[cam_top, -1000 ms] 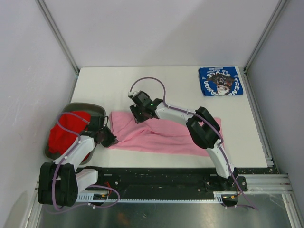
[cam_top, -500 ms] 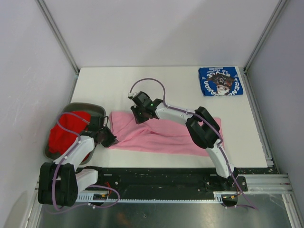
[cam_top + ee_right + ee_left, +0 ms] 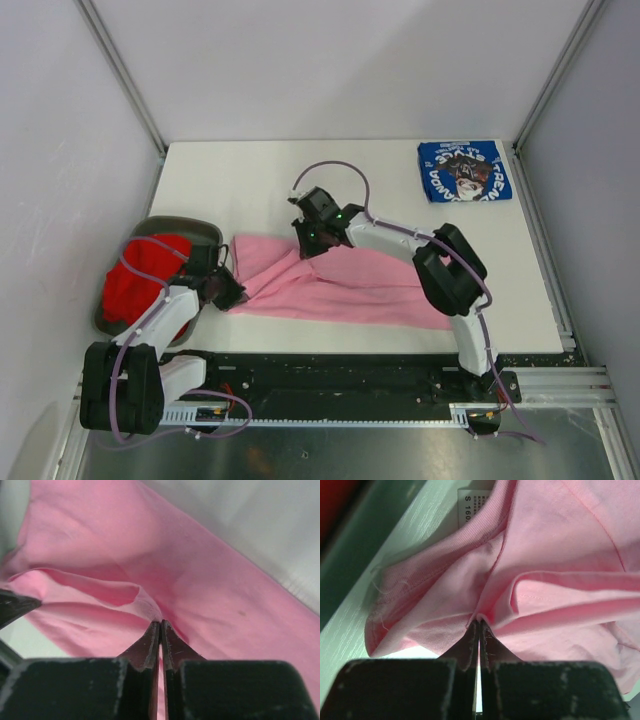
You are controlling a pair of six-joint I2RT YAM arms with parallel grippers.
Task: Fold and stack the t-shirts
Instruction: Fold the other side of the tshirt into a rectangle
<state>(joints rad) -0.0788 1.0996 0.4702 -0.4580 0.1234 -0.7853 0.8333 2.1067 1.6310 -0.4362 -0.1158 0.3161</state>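
Observation:
The pink t-shirt (image 3: 350,285) lies crumpled across the near middle of the table. My left gripper (image 3: 232,293) is shut on its near left edge; the left wrist view shows the fingertips (image 3: 479,625) pinching a fold of pink cloth (image 3: 545,555) beside the size label. My right gripper (image 3: 312,243) is shut on the shirt short of its far edge, pinching a raised fold (image 3: 161,621) of pink cloth (image 3: 210,580). The blue t-shirt (image 3: 464,171) lies folded at the far right corner. The red t-shirt (image 3: 140,278) sits bunched in the grey bin at the left.
The grey oval bin (image 3: 205,235) stands at the table's left edge beside my left arm. The enclosure's walls and metal posts surround the white table (image 3: 250,180). A black rail runs along the near edge.
My right gripper has moved right, pulling a fold of the pink shirt with it. The left arm has not moved.

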